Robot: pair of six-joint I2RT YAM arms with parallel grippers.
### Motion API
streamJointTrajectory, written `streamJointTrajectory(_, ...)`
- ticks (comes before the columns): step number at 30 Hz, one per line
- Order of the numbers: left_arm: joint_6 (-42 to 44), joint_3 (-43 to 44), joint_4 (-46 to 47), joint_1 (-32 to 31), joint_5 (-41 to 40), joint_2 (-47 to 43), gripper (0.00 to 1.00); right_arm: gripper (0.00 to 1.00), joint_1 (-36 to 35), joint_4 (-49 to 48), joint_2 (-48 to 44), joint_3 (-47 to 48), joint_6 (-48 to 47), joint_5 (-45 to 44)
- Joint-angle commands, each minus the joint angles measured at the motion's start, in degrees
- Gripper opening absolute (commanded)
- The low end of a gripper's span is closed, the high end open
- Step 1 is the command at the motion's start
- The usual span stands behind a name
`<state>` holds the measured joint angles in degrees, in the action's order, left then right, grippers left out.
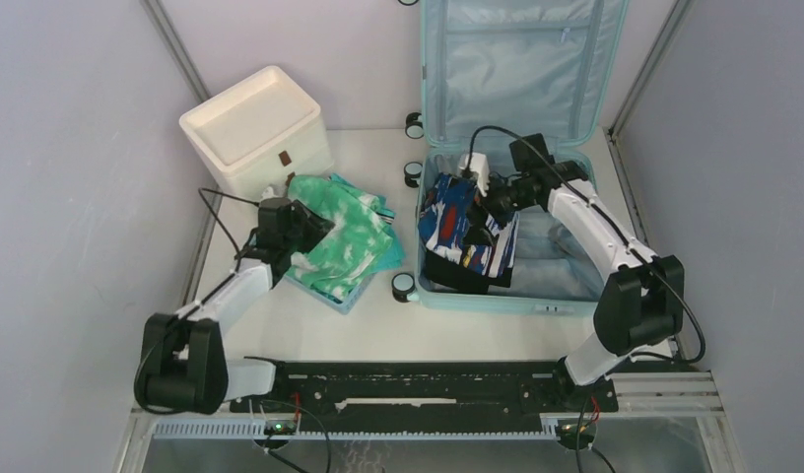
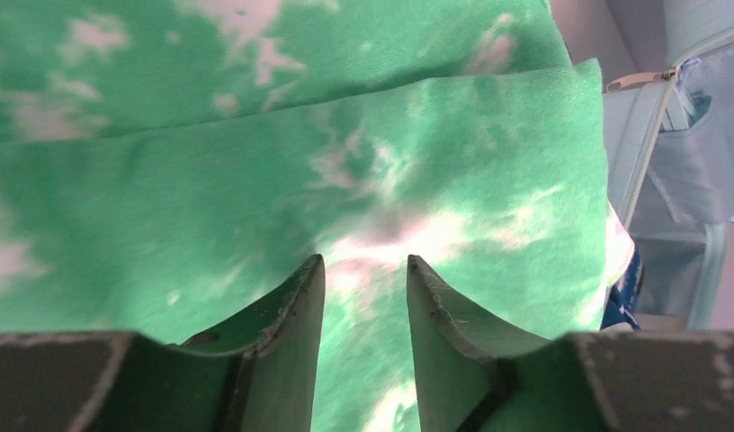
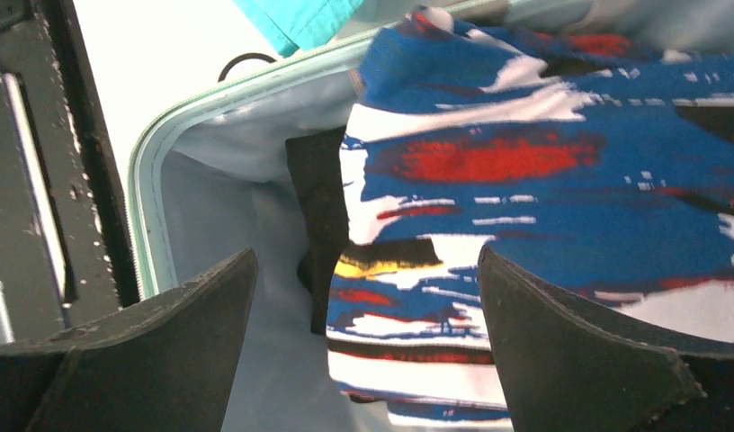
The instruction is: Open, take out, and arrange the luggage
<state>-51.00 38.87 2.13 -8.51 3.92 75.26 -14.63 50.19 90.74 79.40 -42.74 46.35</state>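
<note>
Right hand (image 3: 365, 256) gapes over patterned cloth (image 3: 543, 153); left hand (image 2: 364, 263) part-open over green cloth (image 2: 210, 207).

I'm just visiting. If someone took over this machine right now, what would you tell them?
Large light-blue hard-shell suitcase: open.
Left claw: jaws slightly apart, over the green-and-white tie-dye cloth, which is already outside the suitcase.
Right claw: wide open above the blue, red and white patterned cloth inside it.
Left to do: lift out that cloth and the black fabric with it, then arrange.
</note>
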Motion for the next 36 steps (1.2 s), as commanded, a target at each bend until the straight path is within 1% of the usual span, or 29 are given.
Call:
streamJointTrajectory(1,7.82,2.94,-9.79,0.16,-8.02,-9.97,0.45,1.0,-5.45,-4.19,2.0,0.02,-4.9,-6.41)
streamJointTrajectory(3,10.2,3.01,-9.99,0.16,-8.72,-14.38,0.49,1.0,-7.33,-6.69,3.35,-0.53,-2.76,-10.24)
streamJointTrajectory(6,15.26,3.03,-9.46,0.16,-8.29,-20.36,0.51,0.97,-9.57,-9.87,5.57,-0.94,0.13,-15.25)
streamJointTrajectory(9,19.26,2.76,-9.58,0.16,-9.46,-26.28,0.57,0.95,-11.04,-11.87,7.8,-1.56,1.92,-18.96)
streamJointTrajectory(11,20.87,2.27,-9.18,0.23,-10.91,-30.2,0.65,0.94,-12.12,-13.37,8.87,-2.45,2.82,-21.39)
streamJointTrajectory(14,20.58,0.65,-7.15,0.44,-13.45,-35.81,0.87,0.91,-13.85,-14.58,10.15,-3.52,3.45,-23.92)
streamJointTrajectory(16,19.35,-1.08,-4.16,0.76,-13.67,-38.92,0.97,0.89,-14.68,-14.72,11.0,-3.97,3.98,-24.83)
streamJointTrajectory(17,18.9,-1.84,-2.79,0.85,-13.28,-39.98,0.99,0.89,-15.12,-14.96,11.42,-4.26,4.32,-25.67)
streamJointTrajectory(20,17.66,-2.58,-0.17,0.95,-10.19,-40.97,0.99,0.85,-16.13,-15.94,13.02,-5.42,5.25,-28.36)
streamJointTrajectory(21,17.05,-2.53,0.26,0.95,-8.73,-40.61,0.99,0.82,-16.34,-16.26,13.58,-5.63,5.6,-29.25)
streamJointTrajectory(25,13.92,-2.61,2.46,0.95,-1.54,-38.25,0.98,0.6,-15.69,-16.08,14.47,-5.71,7.11,-30.2)
streamJointTrajectory(28,10.13,-3.53,6.17,0.9,2.59,-36.3,0.97,0.44,-14.61,-15.29,13.56,-5.68,7.81,-28.66)
streamJointTrajectory(31,6.82,-4.22,9.4,0.61,5.89,-33.82,0.95,0.3,-12.59,-14.8,11.4,-5.72,8.69,-24.62)
streamJointTrajectory(36,5.04,-4.42,13.2,-2.17,7.45,-30.26,0.94,0.14,-7.92,-13.75,7.26,-5.57,9.71,-13.76)
